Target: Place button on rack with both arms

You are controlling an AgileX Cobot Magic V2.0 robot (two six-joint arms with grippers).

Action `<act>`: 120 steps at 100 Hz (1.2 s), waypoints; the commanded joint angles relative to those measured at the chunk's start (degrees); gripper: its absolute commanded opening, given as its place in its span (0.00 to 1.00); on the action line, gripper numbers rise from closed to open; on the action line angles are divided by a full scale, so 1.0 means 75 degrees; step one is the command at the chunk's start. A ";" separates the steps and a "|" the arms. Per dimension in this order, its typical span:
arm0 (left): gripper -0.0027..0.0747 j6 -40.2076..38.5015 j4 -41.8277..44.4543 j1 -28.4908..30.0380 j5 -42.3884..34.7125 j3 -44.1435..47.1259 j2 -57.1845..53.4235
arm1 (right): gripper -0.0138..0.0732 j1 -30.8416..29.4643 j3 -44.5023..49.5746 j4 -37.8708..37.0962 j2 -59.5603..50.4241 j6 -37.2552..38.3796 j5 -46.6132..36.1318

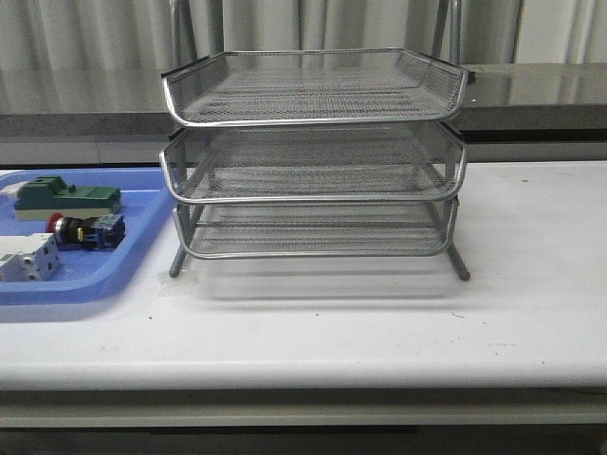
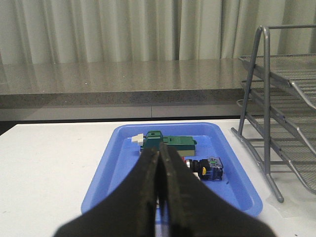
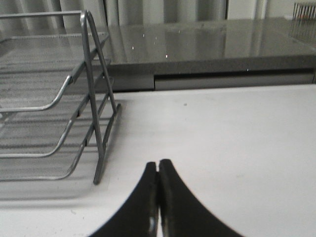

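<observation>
The button, with a red head and a black, blue and yellow body, lies on its side in the blue tray at the left of the table. It also shows in the left wrist view, partly behind my fingers. The silver three-tier wire-mesh rack stands in the middle of the table, with all tiers bare. My left gripper is shut and empty, held over the near end of the tray. My right gripper is shut and empty over the bare table, to the right of the rack. Neither arm shows in the front view.
A green-topped block lies behind the button in the tray, and a white terminal block lies in front of it. A grey ledge and curtains run along the back. White table lies right of the rack.
</observation>
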 commanded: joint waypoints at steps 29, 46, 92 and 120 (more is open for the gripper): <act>0.01 -0.0047 -0.0003 0.0010 -0.0625 0.0269 -0.0245 | 0.09 -0.0046 -0.2790 0.0452 0.3266 -0.0046 0.2862; 0.01 -0.0047 -0.0003 0.0010 -0.0625 0.0269 -0.0245 | 0.09 -0.0046 -0.2912 0.0956 0.4168 -0.0046 0.2588; 0.01 -0.0047 -0.0003 0.0010 -0.0625 0.0269 -0.0245 | 0.30 -0.0046 -0.2912 0.3854 0.5608 -0.0054 0.1580; 0.01 -0.0047 -0.0003 0.0010 -0.0625 0.0269 -0.0245 | 0.52 0.0403 -0.2912 0.5209 0.6696 -0.0695 0.0589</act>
